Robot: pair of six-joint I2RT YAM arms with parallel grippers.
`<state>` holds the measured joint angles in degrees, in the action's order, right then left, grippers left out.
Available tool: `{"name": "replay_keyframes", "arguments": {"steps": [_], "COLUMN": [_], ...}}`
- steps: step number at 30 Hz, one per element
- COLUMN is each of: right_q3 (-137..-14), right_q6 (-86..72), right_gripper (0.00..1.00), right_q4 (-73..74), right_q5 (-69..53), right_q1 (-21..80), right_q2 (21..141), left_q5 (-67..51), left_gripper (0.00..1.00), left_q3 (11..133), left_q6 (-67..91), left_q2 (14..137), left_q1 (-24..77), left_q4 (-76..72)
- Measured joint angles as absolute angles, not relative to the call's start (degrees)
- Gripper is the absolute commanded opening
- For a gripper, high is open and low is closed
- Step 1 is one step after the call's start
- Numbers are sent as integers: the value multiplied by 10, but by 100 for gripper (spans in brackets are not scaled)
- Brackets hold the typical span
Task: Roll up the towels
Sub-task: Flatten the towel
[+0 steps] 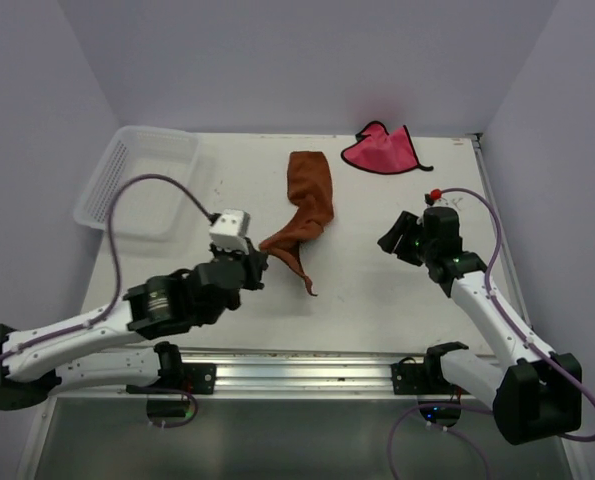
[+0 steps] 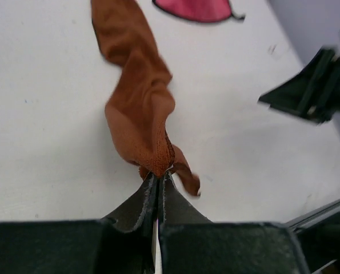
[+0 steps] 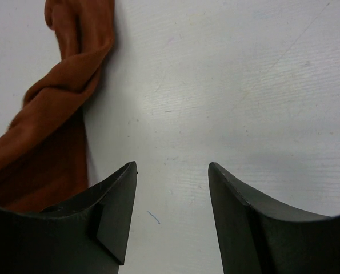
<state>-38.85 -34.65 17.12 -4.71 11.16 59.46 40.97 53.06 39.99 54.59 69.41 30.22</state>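
Fingers (image 2: 136,204) of the left gripper (image 2: 158,174) are pinched together on the near corner of the rust-orange towel (image 2: 138,114). Only a thin seam shows between them, and a small flap of cloth spills out beside the tips. From that pinch the towel runs straight ahead of the fingertips, twisted and bunched like a rope rather than flat, with its far end resting on the white table (image 1: 377,300). The pink-red towel (image 1: 382,152) lies beyond that far end, well apart from both grippers and held by neither. The right gripper (image 3: 172,166) has its fingers spread with nothing between them. Bare table shows in the gap, and the twisted orange cloth lies just outside the finger on the left of its wrist view, apparently not touching it.

The step in hand looks like straightening this towel so it can be rolled. A roll will not start cleanly from a twisted strip, so I judge the twist must come out first. The way to do that is to draw the pinched corner back, away from the far end, low and slowly, so the cloth drags flat. The spread right fingers are well placed to come down on the other near corner or to pin the middle, which would keep the far end from sliding. Limp, fuzzy cloth will likely fold on itself if lifted high.
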Motion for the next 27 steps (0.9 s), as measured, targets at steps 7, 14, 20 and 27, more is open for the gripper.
{"name": "replay_keyframes", "arguments": {"steps": [7, 14, 20, 27], "right_q3": [-389, -392, -485, -584], "right_q6": [-350, -389, -411, -434], "right_gripper": [61, 61, 62, 60], "right_q4": [166, 85, 56, 42], "right_q5": [-62, -133, -143, -132], "right_q1": [111, 116, 200, 277], "right_q2": [613, 694, 865, 1004], "left_q5": [516, 558, 571, 580], "left_gripper": [0, 0, 0, 0], "left_q3": [608, 611, 611, 611], "left_q6": [409, 414, 407, 396], "left_q2": [389, 394, 378, 377], "left_q1": [695, 695, 695, 695], "left_q4": [356, 425, 430, 435]}}
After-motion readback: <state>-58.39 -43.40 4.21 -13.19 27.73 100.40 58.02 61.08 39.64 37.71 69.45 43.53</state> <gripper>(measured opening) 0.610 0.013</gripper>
